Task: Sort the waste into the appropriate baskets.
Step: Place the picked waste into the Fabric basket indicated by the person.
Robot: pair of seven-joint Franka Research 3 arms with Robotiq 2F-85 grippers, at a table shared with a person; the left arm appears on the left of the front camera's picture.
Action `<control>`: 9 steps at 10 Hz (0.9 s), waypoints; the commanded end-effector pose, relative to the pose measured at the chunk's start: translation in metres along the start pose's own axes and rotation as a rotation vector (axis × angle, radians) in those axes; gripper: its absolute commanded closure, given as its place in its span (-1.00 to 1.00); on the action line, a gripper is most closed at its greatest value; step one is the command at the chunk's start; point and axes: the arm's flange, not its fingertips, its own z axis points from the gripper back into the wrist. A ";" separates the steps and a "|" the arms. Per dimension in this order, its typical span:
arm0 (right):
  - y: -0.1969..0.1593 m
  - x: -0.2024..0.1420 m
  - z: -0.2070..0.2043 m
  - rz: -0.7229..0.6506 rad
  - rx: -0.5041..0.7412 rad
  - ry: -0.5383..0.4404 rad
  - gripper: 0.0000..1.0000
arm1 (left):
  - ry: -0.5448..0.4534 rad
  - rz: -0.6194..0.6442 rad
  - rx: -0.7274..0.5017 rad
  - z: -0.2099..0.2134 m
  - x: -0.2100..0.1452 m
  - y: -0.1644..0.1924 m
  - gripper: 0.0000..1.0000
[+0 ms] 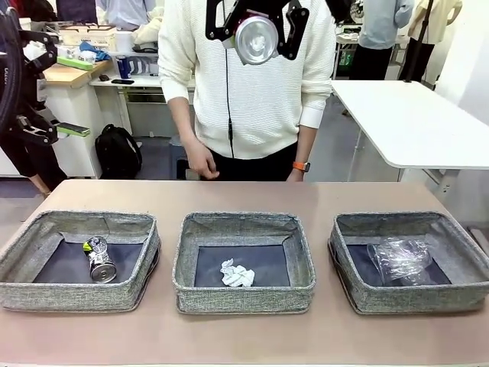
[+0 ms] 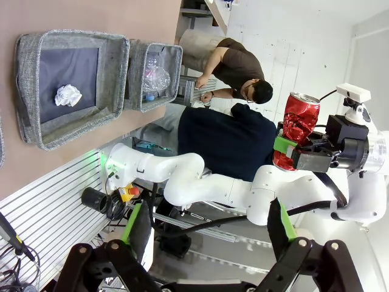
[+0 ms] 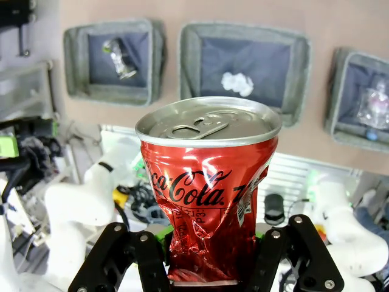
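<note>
My right gripper (image 1: 257, 34) is clamped on the crushed red can (image 3: 209, 194), held high above the table's far side — the left basket (image 1: 46, 287) with the dark printed can (image 1: 98, 258) lies below, near-left. My left gripper (image 2: 206, 228) hangs apart, empty.

Front view evenly lit, diffuse overhead light, bright room. Soft short shadows under basket rims on desk (image 1: 252, 336). Basket floors dark, low contrast. Specular glare on silver end of crushed red can (image 1: 256, 38) at top edge. Clear plastic (image 1: 399, 260) in right-hand basket (image 1: 412, 294) threw small highlights. Left wrist view showed wide-angle bending at edges; own pincer (image 2: 206, 237) near lens soft, dark. Right wrist view: can sharp with bright streaks on crumpled metal, background slightly soft, white wall washed out.
</note>
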 end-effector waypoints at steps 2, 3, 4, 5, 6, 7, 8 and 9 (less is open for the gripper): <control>0.000 -0.001 -0.001 0.003 0.003 -0.013 1.00 | 0.004 -0.022 -0.024 0.000 -0.001 0.000 -1.00; 0.000 -0.001 -0.001 0.003 0.003 -0.013 1.00 | 0.004 -0.022 -0.024 0.000 -0.001 0.000 -1.00; 0.000 -0.001 -0.001 0.003 0.003 -0.013 1.00 | 0.004 -0.022 -0.024 0.000 -0.001 0.000 -1.00; 0.000 -0.001 -0.001 0.003 0.003 -0.013 1.00 | 0.004 -0.022 -0.024 0.000 -0.001 0.000 -1.00; 0.000 -0.001 -0.001 0.003 0.003 -0.013 1.00 | 0.004 -0.022 -0.024 0.000 -0.001 0.000 -1.00; 0.000 -0.001 -0.001 0.003 0.003 -0.013 1.00 | 0.004 -0.022 -0.024 0.000 -0.001 0.000 -1.00; 0.000 -0.001 -0.001 0.003 0.003 -0.013 1.00 | 0.004 -0.022 -0.024 0.000 -0.001 0.000 -1.00; 0.000 -0.001 -0.001 0.003 0.003 -0.013 1.00 | 0.004 -0.022 -0.024 0.000 -0.001 0.000 -1.00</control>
